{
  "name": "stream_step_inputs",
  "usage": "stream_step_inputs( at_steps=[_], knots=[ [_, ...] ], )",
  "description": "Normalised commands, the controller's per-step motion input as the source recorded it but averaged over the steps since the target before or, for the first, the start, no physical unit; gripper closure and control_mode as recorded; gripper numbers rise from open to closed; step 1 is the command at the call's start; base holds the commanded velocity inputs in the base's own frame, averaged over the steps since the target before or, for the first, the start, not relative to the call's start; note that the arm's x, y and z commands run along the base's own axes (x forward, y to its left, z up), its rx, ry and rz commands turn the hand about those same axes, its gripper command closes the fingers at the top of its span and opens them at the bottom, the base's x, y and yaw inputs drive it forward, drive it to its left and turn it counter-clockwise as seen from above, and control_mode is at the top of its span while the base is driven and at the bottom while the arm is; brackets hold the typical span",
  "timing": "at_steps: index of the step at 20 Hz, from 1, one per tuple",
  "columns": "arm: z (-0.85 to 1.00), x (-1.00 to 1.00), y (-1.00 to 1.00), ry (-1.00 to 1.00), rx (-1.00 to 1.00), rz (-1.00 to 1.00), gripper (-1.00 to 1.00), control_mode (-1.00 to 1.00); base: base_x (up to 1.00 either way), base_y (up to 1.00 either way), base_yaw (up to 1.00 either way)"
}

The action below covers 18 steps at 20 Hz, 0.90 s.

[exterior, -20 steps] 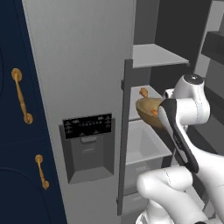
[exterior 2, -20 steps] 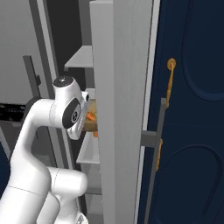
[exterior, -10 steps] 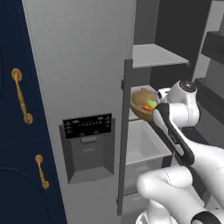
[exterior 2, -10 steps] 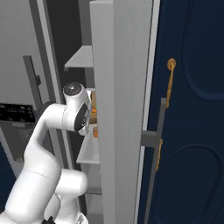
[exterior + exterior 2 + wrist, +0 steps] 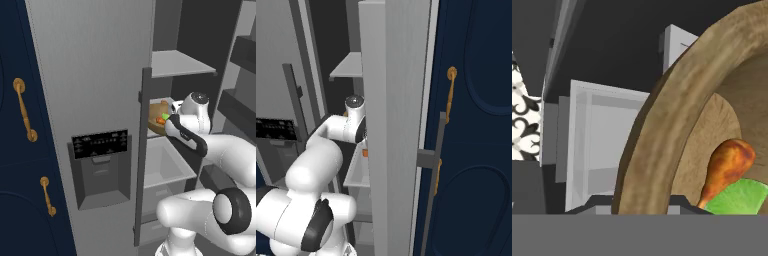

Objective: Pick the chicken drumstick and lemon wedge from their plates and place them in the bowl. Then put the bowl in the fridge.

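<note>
Reaching into the open fridge (image 5: pixel 95 75), the arm carries one wooden bowl (image 5: pixel 677 115) at its tip; the fingers (image 5: pixel 169 118) are nearly closed, pinched on the bowl's rim. From the left base view the bowl shows as a brown curve just past the edge of the closed door, above the white drawer (image 5: pixel 167 167) and below the grey shelf (image 5: pixel 180 64). Whether the bowl rests on anything inside or hangs in the grip cannot be told.

Inside the bowl lie two things. One chicken drumstick (image 5: pixel 728 165) sits with its round orange-brown end up in the hand view and its narrow end running down toward the bottom edge. One lemon wedge (image 5: pixel 739 199) lies just beside it, touching it, bright green-yellow. In the left base view both show as a small orange and green spot (image 5: pixel 162 119) at the bowl's near rim, right by the fingers.

From the hand view, the white drawer (image 5: pixel 599 145) lies past the bowl's outer wall.

One fridge door stands open, the closed one's dark dispenser panel (image 5: pixel 100 145) facing the left base view. In the right base view, the fridge's open door (image 5: pixel 393 125) hides the bowl; the arm's wrist (image 5: pixel 353 122) reaches in behind it. Navy cabinets (image 5: pixel 20 150) stand to the left of the fridge with two brass handles (image 5: pixel 24 110).
</note>
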Motion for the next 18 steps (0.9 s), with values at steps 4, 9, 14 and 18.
stream_step_inputs(
  at_steps=[4, 9, 14, 18],
  knots=[
    [-0.35, 0.58, 0.00, 0.00, -0.01, 0.01, 1.00, -1.00, 0.00, 0.00, 0.00],
    [0.01, 0.49, -0.02, 0.01, 0.00, 0.00, 1.00, -1.00, 0.00, 0.00, 0.00],
    [-0.01, 0.26, 0.00, 0.00, 0.00, 0.00, -1.00, -1.00, 0.00, 0.00, 0.00],
    [0.00, -0.02, 0.00, -0.07, 0.00, 0.00, -1.00, -1.00, 0.00, 0.00, 0.00]
  ],
)
